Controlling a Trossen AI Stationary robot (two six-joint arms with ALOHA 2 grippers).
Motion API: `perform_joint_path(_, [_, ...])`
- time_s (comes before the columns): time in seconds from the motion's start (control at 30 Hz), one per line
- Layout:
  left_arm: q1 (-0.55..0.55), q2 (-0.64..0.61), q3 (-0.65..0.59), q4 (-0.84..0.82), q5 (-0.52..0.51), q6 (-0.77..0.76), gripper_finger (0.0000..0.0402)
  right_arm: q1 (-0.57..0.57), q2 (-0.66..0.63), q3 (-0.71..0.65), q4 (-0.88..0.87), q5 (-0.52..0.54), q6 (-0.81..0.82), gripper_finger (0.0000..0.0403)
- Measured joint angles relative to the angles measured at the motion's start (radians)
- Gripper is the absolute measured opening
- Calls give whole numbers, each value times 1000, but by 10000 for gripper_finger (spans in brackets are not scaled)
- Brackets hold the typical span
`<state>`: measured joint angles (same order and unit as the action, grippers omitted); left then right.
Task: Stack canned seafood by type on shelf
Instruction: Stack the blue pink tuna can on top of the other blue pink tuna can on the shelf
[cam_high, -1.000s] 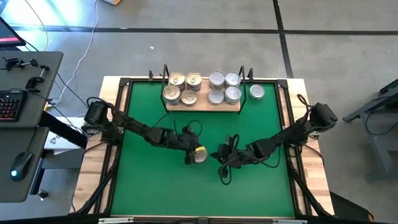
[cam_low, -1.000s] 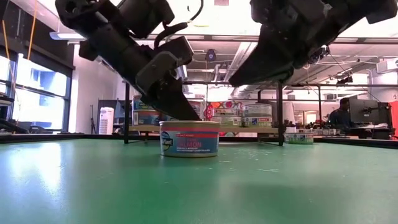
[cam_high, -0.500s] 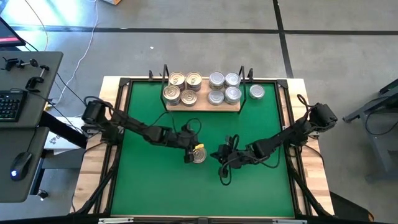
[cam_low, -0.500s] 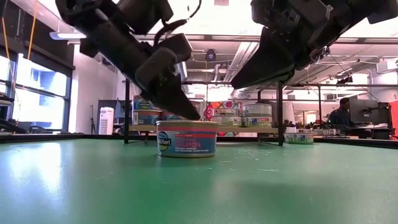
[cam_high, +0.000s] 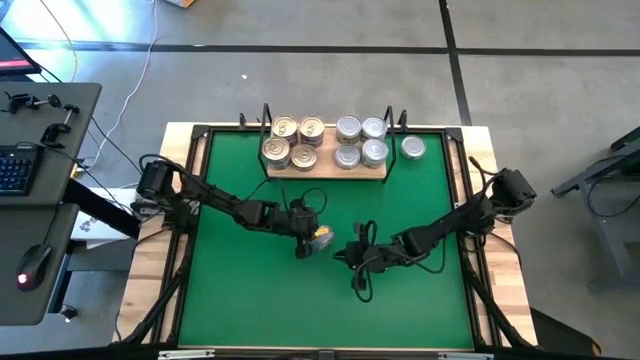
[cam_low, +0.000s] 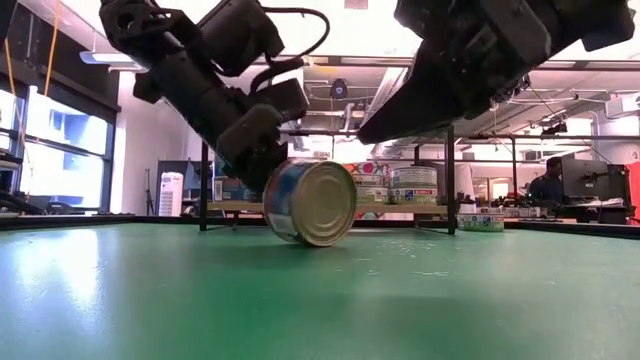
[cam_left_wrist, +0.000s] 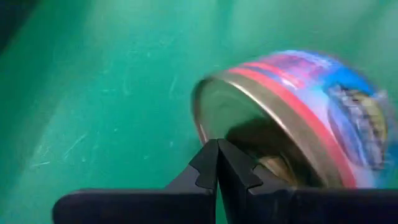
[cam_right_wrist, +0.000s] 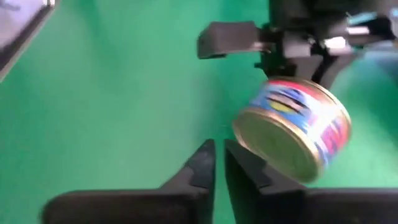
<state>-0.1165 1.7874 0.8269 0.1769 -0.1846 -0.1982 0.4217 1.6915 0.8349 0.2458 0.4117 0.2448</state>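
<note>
A small round flat metal tin with a blue, red and white label (cam_low: 312, 202) stands tipped up on its edge on the green mat (cam_high: 250, 300), well in front of the light wooden shelf board with black wire uprights (cam_high: 326, 168). Its plain metal end faces forward and only its lower rim touches the mat. The left gripper (cam_low: 262, 160) presses against the tin's raised side, from the side toward the shelf; its 2 dark fingers (cam_left_wrist: 211, 163) are pinched together, tips meeting at the tin's rim, and nothing sits between them. Whether the tips catch the pull tab is hard to say, as the tin is blurred there.

The right gripper (cam_right_wrist: 217, 157) hovers just beside the tin on the far side from the left one, above the mat, its fingers nearly closed with only a thin gap, and not touching the tin.

On the shelf stand 4 gold-lidded tins (cam_high: 292, 141) at one end and 4 silver-lidded tins (cam_high: 360, 141) beside them. 1 more silver tin (cam_high: 413, 148) sits on the mat just past the shelf's end.
</note>
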Motion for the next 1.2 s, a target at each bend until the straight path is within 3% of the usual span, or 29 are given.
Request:
perform_joint_path(0.2, [-9, 1, 0, 10, 0, 19, 0, -7, 7, 0, -7, 6, -177, 116])
perform_joint_path(0.4, [-8, 1, 0, 10, -1, 20, 0, -88, -41, 39, -215, 13, -214, 249])
perform_joint_path(0.6, [-8, 1, 0, 41, -1, 34, 0, -236, -38, 63, -282, -179, -377, 329])
perform_joint_path(0.9, [-8, 1, 0, 64, -1, 46, 0, -364, 11, 63, -187, -454, -658, 335])
perform_joint_path(1.1, [-28, -38, 0, 12, -26, 70, 0, -355, 46, 62, -134, -476, -689, 307])
perform_joint_path(1.2, [-65, -110, 0, -116, -120, 64, 0, -334, 46, 62, -136, -478, -671, 268])
